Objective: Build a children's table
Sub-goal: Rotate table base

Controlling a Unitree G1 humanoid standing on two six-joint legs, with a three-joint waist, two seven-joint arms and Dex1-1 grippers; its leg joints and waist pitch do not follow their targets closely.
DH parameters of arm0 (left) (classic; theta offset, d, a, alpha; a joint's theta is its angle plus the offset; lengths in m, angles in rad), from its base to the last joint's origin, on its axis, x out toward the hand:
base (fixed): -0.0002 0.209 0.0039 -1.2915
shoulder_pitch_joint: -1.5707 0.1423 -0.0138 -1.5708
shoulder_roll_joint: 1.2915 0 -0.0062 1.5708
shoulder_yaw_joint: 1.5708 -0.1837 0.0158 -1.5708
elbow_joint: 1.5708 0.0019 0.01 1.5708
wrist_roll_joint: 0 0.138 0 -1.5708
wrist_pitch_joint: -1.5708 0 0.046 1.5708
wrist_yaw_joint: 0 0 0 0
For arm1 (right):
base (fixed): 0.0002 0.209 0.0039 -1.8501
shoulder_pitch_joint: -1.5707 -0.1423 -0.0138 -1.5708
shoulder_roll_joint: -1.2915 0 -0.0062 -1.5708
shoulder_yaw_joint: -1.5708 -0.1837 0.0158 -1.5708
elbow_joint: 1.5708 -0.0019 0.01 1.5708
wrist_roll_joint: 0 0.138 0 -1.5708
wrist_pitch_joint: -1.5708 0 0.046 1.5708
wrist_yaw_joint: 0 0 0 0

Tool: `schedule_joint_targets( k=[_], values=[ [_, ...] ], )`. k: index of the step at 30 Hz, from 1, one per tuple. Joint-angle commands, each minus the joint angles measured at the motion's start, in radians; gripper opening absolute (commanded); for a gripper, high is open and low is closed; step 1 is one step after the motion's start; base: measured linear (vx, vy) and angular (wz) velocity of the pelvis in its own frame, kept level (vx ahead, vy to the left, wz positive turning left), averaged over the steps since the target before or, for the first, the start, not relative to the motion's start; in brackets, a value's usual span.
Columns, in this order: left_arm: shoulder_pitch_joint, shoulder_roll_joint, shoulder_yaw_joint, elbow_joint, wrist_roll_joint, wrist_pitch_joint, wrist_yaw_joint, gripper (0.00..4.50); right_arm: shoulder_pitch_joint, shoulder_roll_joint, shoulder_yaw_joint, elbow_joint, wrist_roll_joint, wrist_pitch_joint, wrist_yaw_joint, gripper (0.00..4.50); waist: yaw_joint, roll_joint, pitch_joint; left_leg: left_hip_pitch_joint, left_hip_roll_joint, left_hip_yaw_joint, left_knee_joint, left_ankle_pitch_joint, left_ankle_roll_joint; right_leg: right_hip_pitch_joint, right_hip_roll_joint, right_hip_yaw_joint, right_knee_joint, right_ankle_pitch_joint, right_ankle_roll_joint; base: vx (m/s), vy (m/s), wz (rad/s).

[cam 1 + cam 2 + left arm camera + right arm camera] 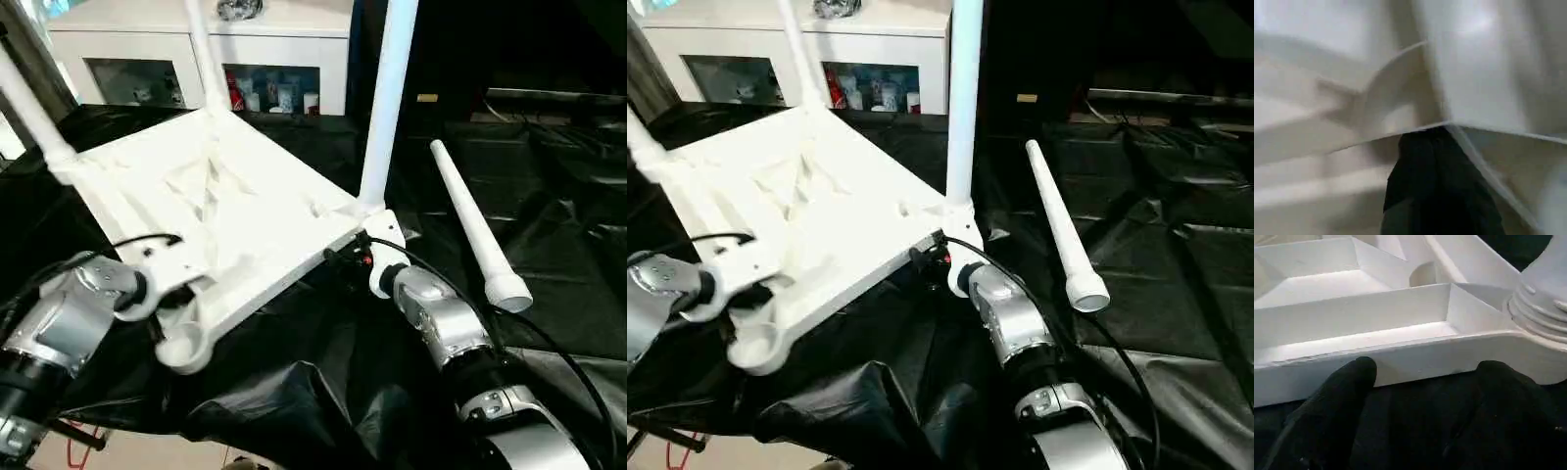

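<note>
Table top lies ribs-up on the black-draped worktop, three legs socketed upright; the fourth leg lies loose to its right. Left pincer is closed on a rib near the empty socket. Right pincer, fingers spread, faces the top's edge.

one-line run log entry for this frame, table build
stage: three legs socketed, fourth leg loose on black sheet | tabletop: upside down | left gripper: shut at near-left edge | right gripper: open at near-right edge
</note>
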Motion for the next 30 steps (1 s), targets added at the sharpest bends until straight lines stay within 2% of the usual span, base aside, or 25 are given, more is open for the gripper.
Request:
schedule_joint_targets(
  k=[1, 4, 8, 11, 12, 14, 18, 19, 21, 22, 23, 24, 25, 26, 28, 29, 30],
  values=[
    [0.018, -0.014, -0.049, -0.051, -0.064, -0.01, -0.076, 0.06, -0.031, 0.02, 0.018, 0.001, 0.001, -0.021, 0.026, 3.88, 0.001, 0.012, -0.069, 0.015, 0.028, -0.012, -0.078, -0.281, -0.016, 0.052, -0.054, 0.054, -0.066, -0.193, -0.226, 0.0, 0.0, 0.0],
    [0.005, -0.044, -0.059, -0.106, -0.117, 0.003, -0.122, 0.06, -0.036, 0.02, 0.024, 0.016, -0.001, -0.036, 0.039, 3.88, -0.004, 0.009, -0.071, 0.013, 0.028, -0.01, -0.075, -0.255, -0.012, 0.054, -0.055, 0.055, -0.065, -0.17, -0.232, 0.0, 0.0, 0.0],
    [-0.01, -0.065, -0.066, -0.12, -0.129, 0.005, -0.143, 0.06, -0.037, 0.022, 0.029, 0.025, -0.003, -0.045, 0.047, 3.88, -0.008, 0.006, -0.073, 0.008, 0.026, -0.009, -0.073, -0.23, 0.002, 0.059, -0.054, 0.055, -0.063, -0.149, -0.238, 0.0, 0.0, 0.0],
    [-0.039, -0.116, -0.07, -0.13, -0.159, -0.023, -0.168, 0.06, -0.039, 0.024, 0.033, 0.034, -0.01, -0.057, 0.049, 3.88, -0.008, 0.006, -0.072, 0.011, 0.025, -0.007, -0.071, -0.222, 0.007, 0.058, -0.053, 0.055, -0.065, -0.158, -0.239, 0.0, 0.0, 0.0],
    [-0.054, -0.136, -0.07, -0.114, -0.157, -0.035, -0.154, 0.06, -0.039, 0.024, 0.033, 0.035, -0.012, -0.058, 0.045, 3.88, -0.008, 0.013, -0.072, 0.011, 0.025, -0.007, -0.07, -0.224, 0.006, 0.058, -0.053, 0.055, -0.066, -0.158, -0.239, 0.0, 0.0, 0.0],
    [-0.089, -0.172, -0.065, -0.047, -0.131, -0.087, -0.099, 0.06, -0.041, 0.023, 0.028, 0.037, -0.016, -0.06, 0.027, 3.88, -0.006, 0.011, -0.073, 0.015, 0.024, -0.006, -0.07, -0.237, 0.002, 0.055, -0.049, 0.054, -0.067, -0.163, -0.235, 0.0, 0.0, 0.0],
    [-0.154, -0.223, -0.045, 0.088, -0.08, -0.183, 0.032, 0.06, -0.045, 0.014, 0.013, 0.043, -0.017, -0.06, 0.002, 3.88, -0.006, 0.007, -0.077, 0.01, 0.025, -0.01, -0.07, -0.228, 0.001, 0.063, -0.052, 0.053, -0.065, -0.141, -0.227, 0.0, 0.0, 0.0],
    [-0.154, -0.223, -0.045, 0.088, -0.08, -0.183, 0.032, 0.06, -0.045, 0.014, 0.013, 0.043, -0.017, -0.06, 0.002, 3.88, -0.007, 0.008, -0.076, 0.009, 0.023, -0.009, -0.069, -0.227, 0.005, 0.061, -0.049, 0.053, -0.067, -0.14, -0.225, 0.0, 0.0, 0.0],
    [-0.207, -0.267, -0.025, 0.186, -0.053, -0.243, 0.137, 0.06, -0.034, -0.004, -0.004, 0.027, -0.015, -0.052, -0.009, 3.88, -0.004, 0.007, -0.078, 0.012, 0.021, -0.006, -0.066, -0.218, 0.01, 0.061, -0.048, 0.053, -0.068, -0.127, -0.225, 0.0, 0.0, 0.0],
    [-0.221, -0.283, -0.016, 0.21, -0.048, -0.255, 0.166, 0.06, -0.029, -0.01, -0.011, 0.019, -0.013, -0.049, -0.013, 3.88, -0.001, 0.006, -0.08, 0.01, 0.023, -0.008, -0.065, -0.203, 0.01, 0.065, -0.051, 0.053, -0.063, -0.111, -0.227, 0.0, 0.0, 0.0],
    [-0.228, -0.293, -0.017, 0.22, -0.044, -0.261, 0.176, 0.06, -0.024, -0.018, -0.017, 0.008, -0.012, -0.045, -0.016, 3.88, -0.001, 0.014, -0.078, 0.011, 0.023, -0.008, -0.066, -0.205, 0.01, 0.063, -0.048, 0.052, -0.066, -0.113, -0.224, 0.0, 0.0, 0.0],
    [-0.23, -0.296, -0.019, 0.226, -0.043, -0.267, 0.176, 0.06, -0.02, -0.021, -0.02, 0.002, -0.013, -0.045, -0.017, 3.88, 0.0, 0.011, -0.081, 0.01, 0.024, -0.009, -0.065, -0.2, 0.009, 0.066, -0.051, 0.052, -0.063, -0.101, -0.226, 0.0, 0.0, 0.0],
    [-0.229, -0.295, -0.021, 0.224, -0.043, -0.267, 0.172, 0.06, -0.018, -0.023, -0.022, -0.003, -0.014, -0.043, -0.018, 3.88, -0.001, 0.008, -0.081, 0.008, 0.024, -0.009, -0.065, -0.197, 0.012, 0.067, -0.05, 0.051, -0.063, -0.096, -0.228, 0.0, 0.0, 0.0],
    [-0.209, -0.289, -0.026, 0.191, -0.057, -0.257, 0.136, 0.06, 0.005, -0.044, -0.034, -0.067, -0.019, -0.021, -0.032, 3.88, 0.0, 0.019, -0.081, 0.01, 0.025, -0.01, -0.064, -0.197, 0.013, 0.064, -0.05, 0.051, -0.062, -0.079, -0.235, 0.0, 0.0, 0.0],
    [-0.183, -0.284, -0.017, 0.148, -0.082, -0.241, 0.107, 0.06, 0.029, -0.065, -0.047, -0.135, -0.022, 0.004, -0.046, 3.88, 0.003, 0.01, -0.082, 0.01, 0.026, -0.008, -0.064, -0.168, 0.021, 0.068, -0.049, 0.052, -0.058, -0.044, -0.234, 0.0, 0.0, 0.0],
    [-0.169, -0.284, -0.006, 0.123, -0.101, -0.227, 0.1, 0.06, 0.04, -0.072, -0.053, -0.164, -0.021, 0.017, -0.05, 3.88, 0.003, 0.011, -0.083, 0.009, 0.026, -0.008, -0.062, -0.158, 0.026, 0.068, -0.05, 0.052, -0.057, -0.036, -0.237, 0.0, 0.0, 0.0],
    [-0.126, -0.296, 0.042, 0.046, -0.166, -0.171, 0.093, 0.06, 0.068, -0.092, -0.073, -0.244, -0.02, 0.055, -0.067, 3.88, 0.004, 0.013, -0.082, 0.008, 0.027, -0.006, -0.062, -0.146, 0.027, 0.071, -0.05, 0.053, -0.053, -0.025, -0.242, 0.0, 0.0, 0.0]
  ],
)
